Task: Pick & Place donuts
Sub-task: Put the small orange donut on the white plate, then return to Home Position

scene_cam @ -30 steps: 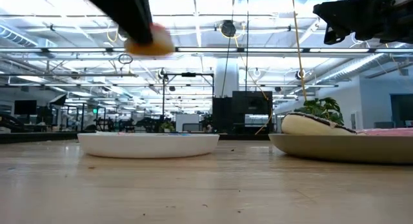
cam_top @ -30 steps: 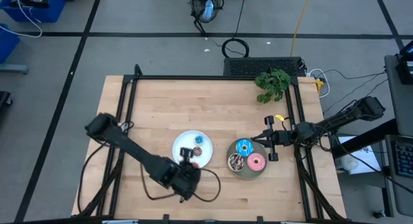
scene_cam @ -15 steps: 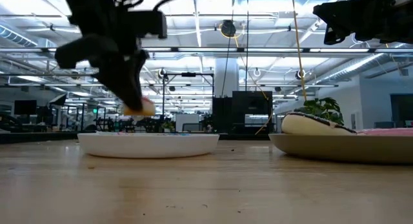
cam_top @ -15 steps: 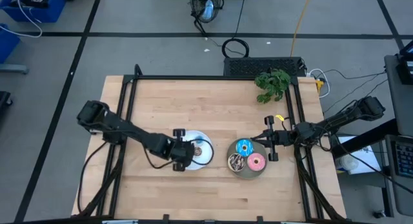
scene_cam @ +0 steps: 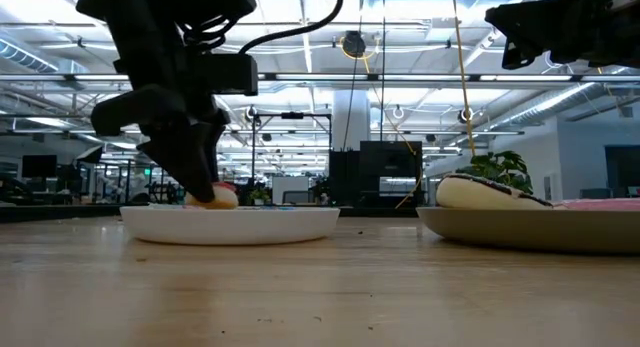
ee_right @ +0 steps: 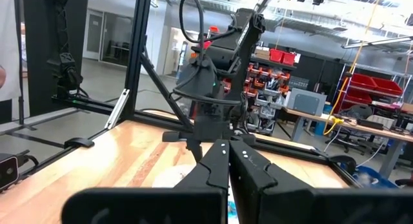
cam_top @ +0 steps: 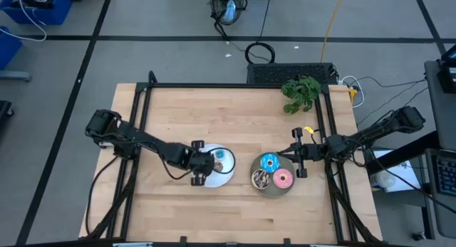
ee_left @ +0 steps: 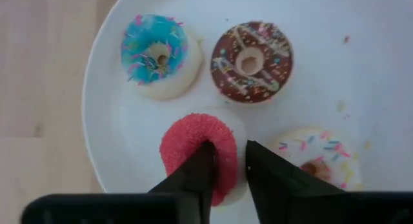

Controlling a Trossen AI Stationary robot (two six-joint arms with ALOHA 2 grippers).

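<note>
Left gripper point(ee_left: 227, 161): down on the white plate point(ee_left: 387, 88), fingers straddling one side of the red sugared donut point(ee_left: 197, 146); one finger sits in or over the ring's hole, the other just outside its rim.
Left gripper opening: a narrow gap, with the donut's ring between the fingers. Whether they pinch it or have just slackened I cannot tell; the donut is tilted between them either way.
Why held so: gripping through the hole suits a small ring and, by my reading, lets it be set down flat without rolling.
Ahead of the fingertips: the blue-sprinkled donut point(ee_left: 157, 54) and the brown chocolate donut point(ee_left: 251, 61), side by side, both clear of the red one.
Beside the outer finger: a white-iced sprinkled donut point(ee_left: 319, 162), near but not touching it.
Why grouped so: the small donuts appear to be collected on this plate.
Grey plate point(cam_top: 258, 187): well off to the gripper's side, carrying the bigger blue donut point(cam_top: 268, 162), pink donut point(cam_top: 283, 179) and dark sprinkled donut point(cam_top: 261, 178).
Right gripper point(cam_top: 298, 153): fingers closed together on nothing, waiting above the far edge of the grey plate.
Step, as I judge: placing the red donut, release about due.
</note>
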